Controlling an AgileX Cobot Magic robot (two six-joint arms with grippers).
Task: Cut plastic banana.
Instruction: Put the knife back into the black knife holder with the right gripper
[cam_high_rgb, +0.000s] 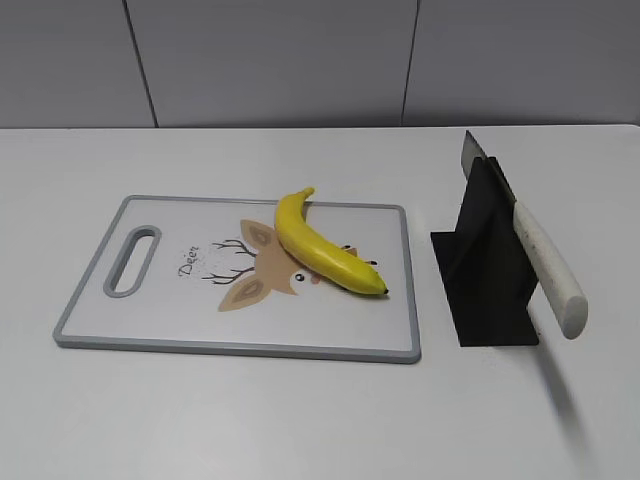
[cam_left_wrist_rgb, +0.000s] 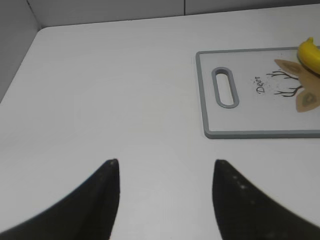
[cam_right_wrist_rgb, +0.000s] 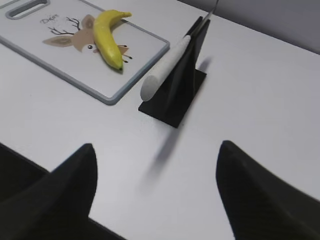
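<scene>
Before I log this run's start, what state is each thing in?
plastic banana: whole, uncut, lying on the board.
cutting board: flat on the table.
knife: slotted in its black stand, handle free.
left gripper: open, empty.
right gripper: open, empty.

Banana (cam_high_rgb: 325, 250) lies on cutting board (cam_high_rgb: 150, 320), knife stand (cam_high_rgb: 485, 270) to its right.
</scene>
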